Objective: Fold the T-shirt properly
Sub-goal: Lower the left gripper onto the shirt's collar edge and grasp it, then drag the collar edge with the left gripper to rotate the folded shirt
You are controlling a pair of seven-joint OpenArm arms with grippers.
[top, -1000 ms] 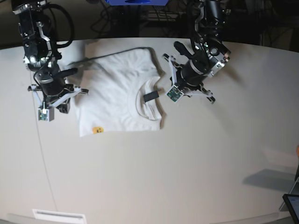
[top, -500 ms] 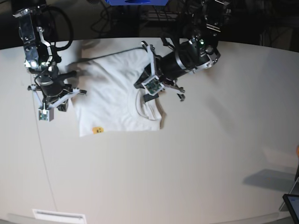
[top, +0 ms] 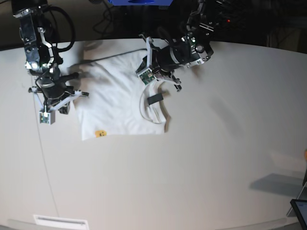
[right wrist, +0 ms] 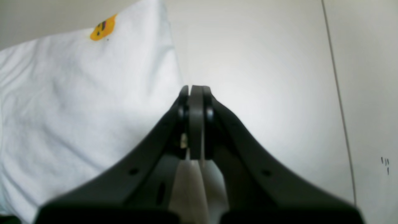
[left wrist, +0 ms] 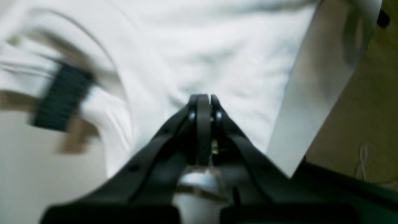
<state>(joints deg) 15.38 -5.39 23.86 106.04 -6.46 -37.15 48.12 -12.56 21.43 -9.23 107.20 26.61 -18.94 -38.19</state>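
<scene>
Pale tabletop (top: 216,158), folded white cotton T-shirt (top: 117,103); both claws, left (left wrist: 203,98) and right (right wrist: 195,88), pinched empty, so I'd press creases gently

One T-shirt (top: 115,103), one table (top: 216,143) and two robot arms, each carrying one wrist camera.

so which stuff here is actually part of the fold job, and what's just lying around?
Part of the job:
- T-shirt, partly folded, white side up, neck tag showing
- left hand, shut, over the shirt
- right hand, shut, beside the shirt's edge

Just lying about:
- table
- thin seam across the table
- dark device at the table's corner
</scene>
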